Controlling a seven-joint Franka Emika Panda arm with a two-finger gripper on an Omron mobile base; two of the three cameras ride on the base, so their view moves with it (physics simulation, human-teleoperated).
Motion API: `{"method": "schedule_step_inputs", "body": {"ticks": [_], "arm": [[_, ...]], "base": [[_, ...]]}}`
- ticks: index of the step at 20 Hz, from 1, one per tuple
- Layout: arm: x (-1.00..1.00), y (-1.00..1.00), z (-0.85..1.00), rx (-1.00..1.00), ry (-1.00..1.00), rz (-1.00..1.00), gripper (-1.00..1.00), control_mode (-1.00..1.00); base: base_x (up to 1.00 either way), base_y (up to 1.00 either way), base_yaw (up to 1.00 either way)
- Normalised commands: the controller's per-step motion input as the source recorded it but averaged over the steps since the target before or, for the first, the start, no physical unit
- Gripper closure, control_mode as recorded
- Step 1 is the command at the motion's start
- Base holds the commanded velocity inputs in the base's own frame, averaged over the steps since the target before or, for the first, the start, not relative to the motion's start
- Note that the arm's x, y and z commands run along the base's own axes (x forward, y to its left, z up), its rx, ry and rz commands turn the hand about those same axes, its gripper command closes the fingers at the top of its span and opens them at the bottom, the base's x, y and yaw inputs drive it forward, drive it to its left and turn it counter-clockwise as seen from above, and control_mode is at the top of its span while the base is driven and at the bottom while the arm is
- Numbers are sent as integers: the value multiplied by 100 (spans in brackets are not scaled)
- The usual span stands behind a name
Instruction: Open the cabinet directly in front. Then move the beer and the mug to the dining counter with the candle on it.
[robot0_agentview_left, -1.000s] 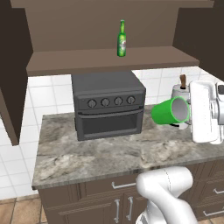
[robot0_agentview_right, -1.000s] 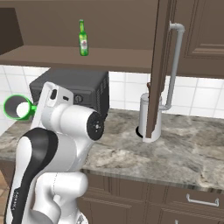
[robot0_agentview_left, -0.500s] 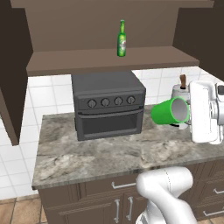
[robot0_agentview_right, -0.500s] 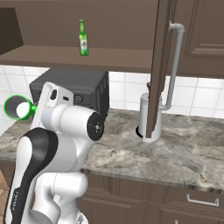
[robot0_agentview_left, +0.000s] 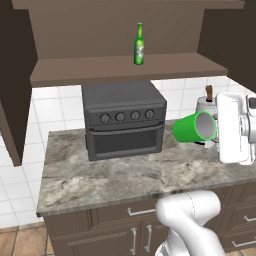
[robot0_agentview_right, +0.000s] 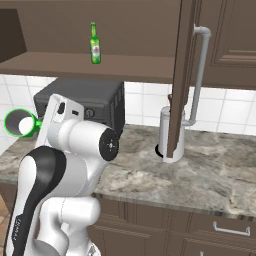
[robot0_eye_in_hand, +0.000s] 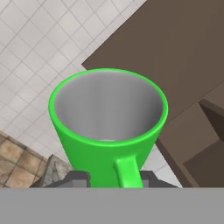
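I see the cabinet (robot0_agentview_left: 15, 75) standing open, so that step looks done. The beer (robot0_agentview_left: 139, 45) stands upright on its shelf, untouched. My gripper (robot0_eye_in_hand: 111, 179) is closed on the mug (robot0_agentview_left: 196, 128), which hangs on its side in the air in front of the stone counter (robot0_agentview_left: 125, 175), short of the toaster oven (robot0_agentview_left: 124, 119). Both items have yet to reach the dining counter.
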Motion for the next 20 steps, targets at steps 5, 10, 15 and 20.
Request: {"method": "schedule_step_inputs", "body": {"ticks": [5,10,15,20], "arm": [[0,0,0,0,0,0,100,100],[0,0,0,0,0,0,100,100],[0,0,0,0,0,0,100,100],[0,0,0,0,0,0,100,100]], "base": [[0,0,0],[-40,-9,0],[-80,-20,0],[-74,-16,0]]}}
